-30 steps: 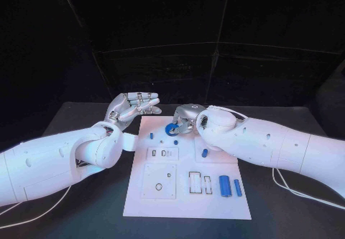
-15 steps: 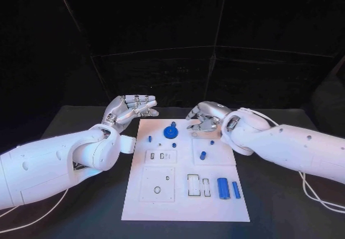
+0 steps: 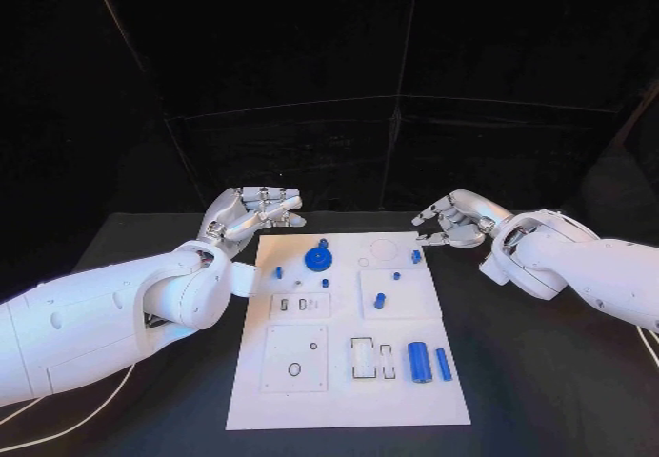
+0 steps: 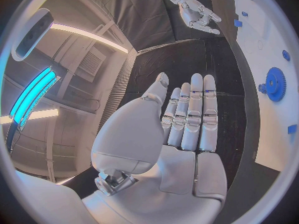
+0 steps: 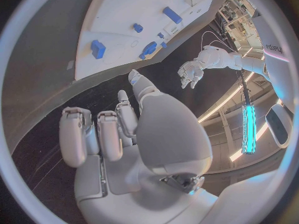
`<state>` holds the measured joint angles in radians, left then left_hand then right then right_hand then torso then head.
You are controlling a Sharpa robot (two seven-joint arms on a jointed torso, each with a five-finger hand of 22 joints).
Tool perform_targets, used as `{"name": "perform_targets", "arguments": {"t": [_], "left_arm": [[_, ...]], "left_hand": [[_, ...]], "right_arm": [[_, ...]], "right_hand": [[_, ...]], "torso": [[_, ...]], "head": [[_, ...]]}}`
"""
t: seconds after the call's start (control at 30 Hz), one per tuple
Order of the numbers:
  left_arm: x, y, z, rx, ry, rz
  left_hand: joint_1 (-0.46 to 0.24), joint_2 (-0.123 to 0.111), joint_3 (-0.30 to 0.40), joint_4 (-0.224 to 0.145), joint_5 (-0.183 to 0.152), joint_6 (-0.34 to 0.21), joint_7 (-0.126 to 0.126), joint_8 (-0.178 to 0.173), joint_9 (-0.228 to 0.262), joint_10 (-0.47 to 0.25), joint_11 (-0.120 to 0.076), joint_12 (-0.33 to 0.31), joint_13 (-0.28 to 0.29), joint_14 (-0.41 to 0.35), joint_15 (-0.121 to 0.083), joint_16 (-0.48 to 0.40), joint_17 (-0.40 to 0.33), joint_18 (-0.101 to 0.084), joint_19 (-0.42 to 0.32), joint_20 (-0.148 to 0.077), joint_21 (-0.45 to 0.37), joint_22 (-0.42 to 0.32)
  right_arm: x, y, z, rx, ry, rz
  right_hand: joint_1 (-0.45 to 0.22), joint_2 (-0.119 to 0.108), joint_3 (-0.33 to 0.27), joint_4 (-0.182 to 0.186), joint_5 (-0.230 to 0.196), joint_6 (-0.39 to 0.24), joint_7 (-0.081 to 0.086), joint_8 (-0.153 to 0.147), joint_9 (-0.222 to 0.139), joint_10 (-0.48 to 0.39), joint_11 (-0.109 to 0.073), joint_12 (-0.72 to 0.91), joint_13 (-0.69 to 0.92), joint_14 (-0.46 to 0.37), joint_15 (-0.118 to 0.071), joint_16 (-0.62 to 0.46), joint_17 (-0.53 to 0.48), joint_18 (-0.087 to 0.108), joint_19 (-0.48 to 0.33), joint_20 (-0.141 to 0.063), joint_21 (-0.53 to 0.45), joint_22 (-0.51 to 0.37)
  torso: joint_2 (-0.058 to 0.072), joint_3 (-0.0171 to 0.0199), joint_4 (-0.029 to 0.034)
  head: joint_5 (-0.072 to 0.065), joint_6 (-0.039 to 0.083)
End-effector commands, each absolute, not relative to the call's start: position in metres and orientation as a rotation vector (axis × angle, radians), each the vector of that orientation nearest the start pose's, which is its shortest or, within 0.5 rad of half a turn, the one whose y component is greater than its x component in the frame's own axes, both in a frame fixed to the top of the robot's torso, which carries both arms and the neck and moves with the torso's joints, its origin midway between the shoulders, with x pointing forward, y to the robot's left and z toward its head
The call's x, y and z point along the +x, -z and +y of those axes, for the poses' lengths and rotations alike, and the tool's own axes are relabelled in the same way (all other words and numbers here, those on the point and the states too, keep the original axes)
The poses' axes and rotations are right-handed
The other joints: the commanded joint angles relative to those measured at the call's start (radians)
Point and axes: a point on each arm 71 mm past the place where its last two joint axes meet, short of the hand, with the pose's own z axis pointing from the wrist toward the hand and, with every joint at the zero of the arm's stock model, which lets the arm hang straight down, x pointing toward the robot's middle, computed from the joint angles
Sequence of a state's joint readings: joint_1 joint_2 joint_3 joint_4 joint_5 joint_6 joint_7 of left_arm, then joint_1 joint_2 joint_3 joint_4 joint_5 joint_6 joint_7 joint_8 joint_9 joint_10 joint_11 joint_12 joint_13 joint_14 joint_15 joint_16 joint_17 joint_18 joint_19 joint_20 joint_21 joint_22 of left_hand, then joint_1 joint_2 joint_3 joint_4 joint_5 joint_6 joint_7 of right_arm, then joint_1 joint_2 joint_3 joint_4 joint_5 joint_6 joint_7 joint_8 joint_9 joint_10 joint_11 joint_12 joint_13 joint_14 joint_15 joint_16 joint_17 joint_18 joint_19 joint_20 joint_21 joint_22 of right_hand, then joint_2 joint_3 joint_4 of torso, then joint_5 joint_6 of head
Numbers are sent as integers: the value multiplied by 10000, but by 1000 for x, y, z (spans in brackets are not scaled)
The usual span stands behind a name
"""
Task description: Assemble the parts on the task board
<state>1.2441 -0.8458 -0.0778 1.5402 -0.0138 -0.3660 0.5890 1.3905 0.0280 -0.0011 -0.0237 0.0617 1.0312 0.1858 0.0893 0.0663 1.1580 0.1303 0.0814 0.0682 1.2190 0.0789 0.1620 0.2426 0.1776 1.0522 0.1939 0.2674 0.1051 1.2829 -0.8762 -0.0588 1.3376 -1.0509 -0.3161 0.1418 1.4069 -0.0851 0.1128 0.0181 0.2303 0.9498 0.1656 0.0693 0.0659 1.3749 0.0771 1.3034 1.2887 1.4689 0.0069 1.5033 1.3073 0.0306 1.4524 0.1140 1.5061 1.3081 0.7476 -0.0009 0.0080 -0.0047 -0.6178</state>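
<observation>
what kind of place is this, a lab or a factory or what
Most likely a robotics lab or test cell: dark curtains hang behind a black table, a white task board with small blue parts such as a gear lies on it, and strip lights show in the wrist views.

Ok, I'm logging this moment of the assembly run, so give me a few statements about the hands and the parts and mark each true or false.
1. The blue gear sits on the board, held by neither hand. True.
2. The right hand grips the gear. False: it is off the board's far right corner, holding nothing.
3. The left hand is empty, fingers straight, beside the board's far left corner. True.
4. Two blue cylinders lie side by side near the board's near right corner. True.
5. Both hands rest on the board. False: each is over the black table beside it.
</observation>
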Motion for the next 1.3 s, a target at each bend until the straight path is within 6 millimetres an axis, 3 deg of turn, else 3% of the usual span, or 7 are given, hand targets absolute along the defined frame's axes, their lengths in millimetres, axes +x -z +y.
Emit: {"name": "perform_targets", "arguments": {"t": [0.03, 0.27, 0.47, 0.63, 0.87, 1.3], "left_arm": [[490, 155, 207, -9479, 16285, 12435], [491, 156, 206, -9474, 16271, 12416], [492, 156, 207, -9474, 16208, 12369], [492, 156, 208, -9471, 16171, 12335], [492, 157, 208, -9468, 16149, 12313], [493, 157, 209, -9480, 16135, 12325]], "left_hand": [[-6, 102, 4, -82, -43, 45, 17, -81, -12, -8, 13, -82, -32, 24, 21, -101, -5, 50, -16, -14, -76, -39], [-23, 130, -26, -200, -42, -10, 54, -194, -20, -150, 82, -190, -55, -171, 128, -458, -167, 38, -247, 80, -283, -153], [-34, 141, -38, -237, -43, -19, 63, -211, -20, -179, 97, -189, -56, -221, 157, -557, -227, 41, -297, 112, -338, -186], [-57, 150, -61, -289, -42, -44, 79, -229, -21, -221, 120, -189, -56, -304, 203, -699, -314, 43, -380, 160, -427, -237], [-64, 155, -69, -312, -42, -59, 85, -236, -22, -240, 130, -190, -56, -333, 219, -751, -347, 45, -409, 178, -461, -257], [-65, 158, -71, -321, -42, -66, 91, -237, -22, -248, 134, -190, -56, -335, 222, -765, -357, 47, -416, 183, -471, -263]], "right_arm": [[528, 155, -277, 1852, -8523, 15997], [528, 167, -284, 1716, -8134, 16352], [525, 181, -284, 1642, -8050, 16606], [525, 189, -284, 1690, -7961, 16758], [527, 199, -285, 1818, -7800, 16817], [533, 204, -282, 1794, -7591, 16962]], "right_hand": [[28, -25, -26, -89, 44, -199, 30, -75, -16, -90, 24, -85, -40, 621, -15, -65, 774, 67, -25, 20, -38, 1134], [-28, -61, -135, -110, -5, -389, 65, -73, -13, -117, 59, -114, -69, 628, 16, -59, 800, 68, -25, 49, -45, 1128], [-52, -77, -184, -114, -21, -448, 76, -71, -12, -128, 70, -126, -81, 629, 27, -61, 798, 68, -21, 59, -45, 1131], [-59, -78, -196, -113, -23, -463, 79, -70, -12, -128, 73, -125, -80, 633, 29, -53, 818, 70, -27, 62, -50, 1122], [-76, -60, -209, -104, -5, -480, 84, -64, -8, -129, 77, -123, -78, 634, 34, -52, 823, 68, -23, 66, -48, 1128], [-26, 243, -182, -137, -11, -196, 40, 111, 61, -1, 42, 51, 84, 663, 18, -8, 936, 45, 69, 72, -3, 1231]], "torso": [[19, 33, 8], [21, 54, 17], [8, 41, -14], [5, 25, 25], [13, 34, 13], [15, 31, 29]], "head": [[-12, -4], [-17, -70], [-4, -109], [-77, -103], [-58, -140], [-58, -209]]}}
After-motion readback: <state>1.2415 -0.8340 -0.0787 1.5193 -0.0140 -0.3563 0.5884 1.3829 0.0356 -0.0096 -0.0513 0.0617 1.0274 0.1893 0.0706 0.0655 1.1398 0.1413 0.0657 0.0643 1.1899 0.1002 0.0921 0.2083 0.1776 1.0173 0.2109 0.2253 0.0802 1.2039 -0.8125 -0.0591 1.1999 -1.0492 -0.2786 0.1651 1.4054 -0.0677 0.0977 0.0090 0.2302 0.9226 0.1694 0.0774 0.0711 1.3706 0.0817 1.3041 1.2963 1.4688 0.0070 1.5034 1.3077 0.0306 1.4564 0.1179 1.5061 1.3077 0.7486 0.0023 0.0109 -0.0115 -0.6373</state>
